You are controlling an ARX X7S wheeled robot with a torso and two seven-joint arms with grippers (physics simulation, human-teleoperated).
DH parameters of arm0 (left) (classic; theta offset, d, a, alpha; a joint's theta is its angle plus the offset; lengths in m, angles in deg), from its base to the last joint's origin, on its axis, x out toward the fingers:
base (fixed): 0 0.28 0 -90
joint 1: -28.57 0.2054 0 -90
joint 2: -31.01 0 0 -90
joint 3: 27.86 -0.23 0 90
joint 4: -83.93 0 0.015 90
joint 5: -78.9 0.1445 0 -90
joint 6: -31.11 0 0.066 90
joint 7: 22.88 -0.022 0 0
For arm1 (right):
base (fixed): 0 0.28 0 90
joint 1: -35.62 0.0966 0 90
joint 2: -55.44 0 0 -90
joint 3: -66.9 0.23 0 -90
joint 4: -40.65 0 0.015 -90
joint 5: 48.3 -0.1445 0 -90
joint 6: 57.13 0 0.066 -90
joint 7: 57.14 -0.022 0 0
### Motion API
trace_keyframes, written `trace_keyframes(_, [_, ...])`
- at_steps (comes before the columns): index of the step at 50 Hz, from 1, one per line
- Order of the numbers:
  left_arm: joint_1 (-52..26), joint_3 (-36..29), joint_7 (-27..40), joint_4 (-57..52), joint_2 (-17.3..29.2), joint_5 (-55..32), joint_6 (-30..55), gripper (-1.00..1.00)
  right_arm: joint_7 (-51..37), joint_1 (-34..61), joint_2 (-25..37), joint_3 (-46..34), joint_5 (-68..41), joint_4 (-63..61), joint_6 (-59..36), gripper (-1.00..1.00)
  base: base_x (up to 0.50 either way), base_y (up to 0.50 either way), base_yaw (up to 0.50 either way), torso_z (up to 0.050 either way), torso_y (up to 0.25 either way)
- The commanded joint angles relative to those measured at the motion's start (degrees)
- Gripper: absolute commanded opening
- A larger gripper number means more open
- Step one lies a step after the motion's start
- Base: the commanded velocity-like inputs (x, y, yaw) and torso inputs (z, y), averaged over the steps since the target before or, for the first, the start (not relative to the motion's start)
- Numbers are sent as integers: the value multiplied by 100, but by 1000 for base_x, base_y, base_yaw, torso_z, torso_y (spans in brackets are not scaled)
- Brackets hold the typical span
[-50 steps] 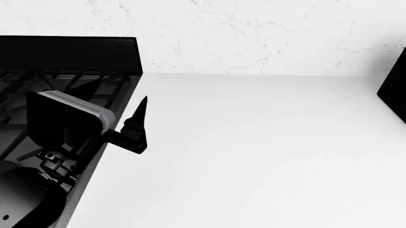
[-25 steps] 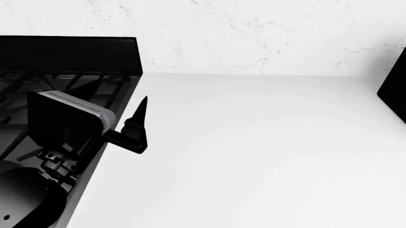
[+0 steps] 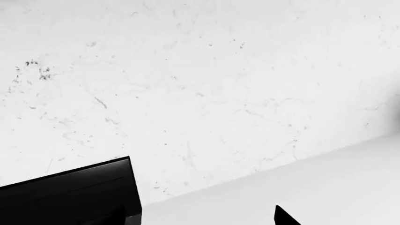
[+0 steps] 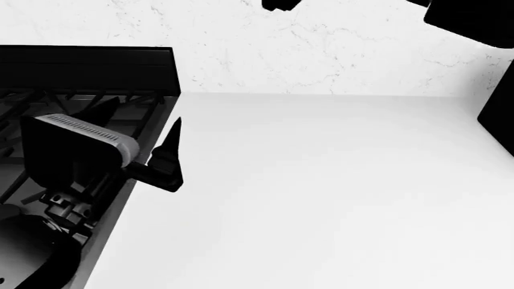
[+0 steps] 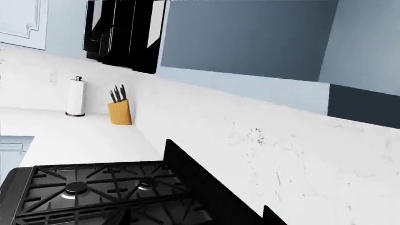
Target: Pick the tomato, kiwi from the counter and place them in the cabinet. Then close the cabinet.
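Observation:
The tomato and the kiwi are out of view in every frame. The white counter spreads across the head view and also shows in the left wrist view. My left gripper hovers over the stove's right edge, open and empty, one fingertip over the counter's edge; both fingertips show in its wrist view. My right arm crosses the top of the head view, high above the counter. Its gripper is right of the stove, one fingertip set wide of centre, nothing held.
A black gas stove with a raised back panel fills the left. A dark object stands at the counter's right edge. A marble wall runs behind. A paper towel roll and knife block stand beyond the stove.
My right arm has come into the head view along the top edge. My left gripper has shifted slightly to the left over the stove's edge.

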Motion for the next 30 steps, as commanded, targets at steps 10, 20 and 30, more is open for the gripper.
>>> trace_keyframes(10, [165,41,191,-190,-74,133,-178,100,-1377,-1590,845,519,167,-1623,719,100,0,0,0,0,0])
trace_keyframes(20, [195,72,242,-258,-130,135,-267,100,-2032,-2595,1264,1077,-22,-2754,1287,100,0,0,0,0,0])
trace_keyframes(30, [125,58,306,-305,-163,79,-222,100,-2470,-3440,1673,1387,-227,-3595,1543,100,0,0,0,0,0])
